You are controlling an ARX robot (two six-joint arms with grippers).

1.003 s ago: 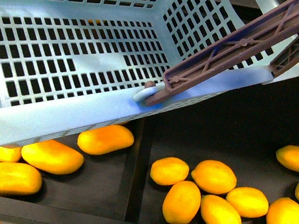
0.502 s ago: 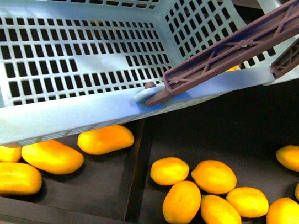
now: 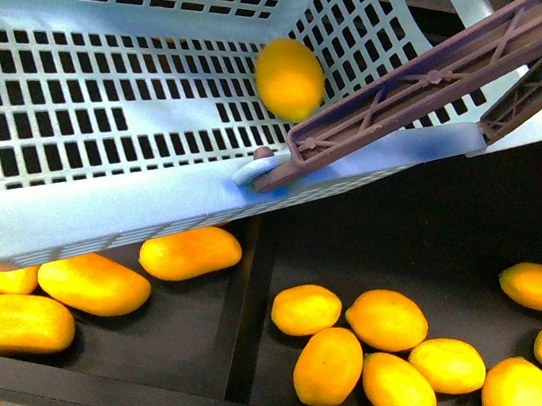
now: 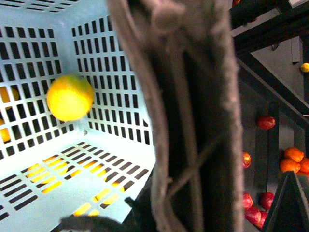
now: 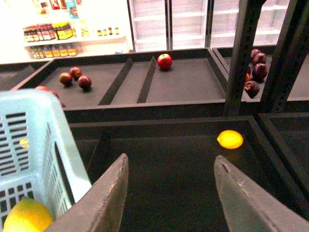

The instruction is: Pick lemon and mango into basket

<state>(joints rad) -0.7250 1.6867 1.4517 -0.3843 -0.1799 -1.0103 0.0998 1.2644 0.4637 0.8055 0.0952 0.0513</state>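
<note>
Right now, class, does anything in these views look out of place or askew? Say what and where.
The basket is tilted above the fruit bins, its near rim slanting across the front view. Inside, the lemon seems off the floor beside the slotted wall, perhaps mid-drop.

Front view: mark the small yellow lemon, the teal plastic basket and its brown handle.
Small yellow oval lemon [image 3: 288,79], front view, skin centre.
Light teal slotted plastic basket [image 3: 98,211], front view, near rim.
Brown swing handle [image 3: 419,83], front view, mid-bar.
</note>
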